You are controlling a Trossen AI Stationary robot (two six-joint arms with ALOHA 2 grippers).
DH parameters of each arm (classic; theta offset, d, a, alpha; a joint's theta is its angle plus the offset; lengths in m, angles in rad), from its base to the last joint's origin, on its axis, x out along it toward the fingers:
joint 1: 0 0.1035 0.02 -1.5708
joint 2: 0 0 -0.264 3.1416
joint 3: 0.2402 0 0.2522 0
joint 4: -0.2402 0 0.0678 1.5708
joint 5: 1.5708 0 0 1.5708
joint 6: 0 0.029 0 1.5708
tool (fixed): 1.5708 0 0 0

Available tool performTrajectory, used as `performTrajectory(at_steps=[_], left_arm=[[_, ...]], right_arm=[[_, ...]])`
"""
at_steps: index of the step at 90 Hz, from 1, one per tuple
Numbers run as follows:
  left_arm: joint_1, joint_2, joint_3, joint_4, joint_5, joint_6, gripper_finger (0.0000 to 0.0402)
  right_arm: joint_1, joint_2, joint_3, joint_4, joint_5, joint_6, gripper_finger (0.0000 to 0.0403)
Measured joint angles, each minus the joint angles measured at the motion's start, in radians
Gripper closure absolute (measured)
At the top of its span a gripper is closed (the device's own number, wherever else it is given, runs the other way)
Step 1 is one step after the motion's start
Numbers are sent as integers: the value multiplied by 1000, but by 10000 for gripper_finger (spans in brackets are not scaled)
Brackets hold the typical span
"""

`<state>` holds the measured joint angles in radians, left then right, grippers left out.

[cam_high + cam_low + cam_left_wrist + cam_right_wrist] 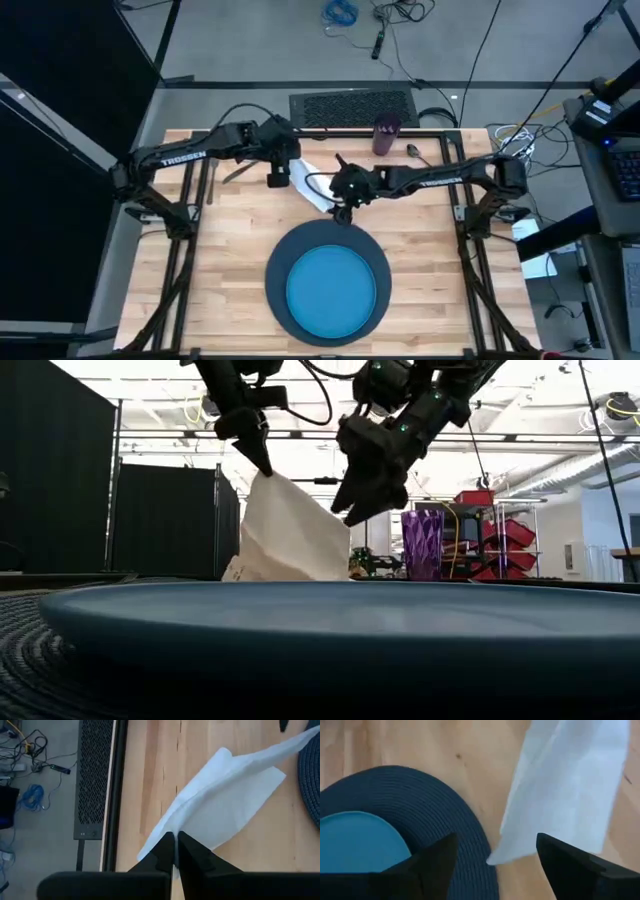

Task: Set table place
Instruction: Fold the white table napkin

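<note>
Pinching one corner, the left gripper lifts the white napkin off the desk. The right gripper hovers open beside the napkin's far end.

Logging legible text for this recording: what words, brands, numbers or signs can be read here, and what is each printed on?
"TROSSEN": white lettering on the left arm, high view.
"TROSSEN": the same word on the right arm, high view.
Nothing readable on the napkin, purple cup or blue plate.
</note>
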<state>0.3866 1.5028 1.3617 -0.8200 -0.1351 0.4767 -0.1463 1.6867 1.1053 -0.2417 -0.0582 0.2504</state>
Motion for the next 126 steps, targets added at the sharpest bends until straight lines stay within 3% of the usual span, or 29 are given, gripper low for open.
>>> performTrajectory(at_steps=[37, 44, 54, 85, 126], left_arm=[[0, 0, 0, -1, 4, 0, 402], [0, 0, 0, -1, 10, 0, 402], [0, 0, 0, -4, 11, 0, 402], [0, 0, 0, -5, 11, 1, 402], [0, 0, 0, 26, 11, 1, 402]], right_arm=[[-2, 69, 0, 50, 64, 10, 145], [-2, 88, 0, 46, 118, -2, 152], [-3, 96, 0, 39, 164, -21, 192], [-10, 92, 1, 27, 163, -95, 388], [-9, 84, 250, -363, 231, -201, 403]])
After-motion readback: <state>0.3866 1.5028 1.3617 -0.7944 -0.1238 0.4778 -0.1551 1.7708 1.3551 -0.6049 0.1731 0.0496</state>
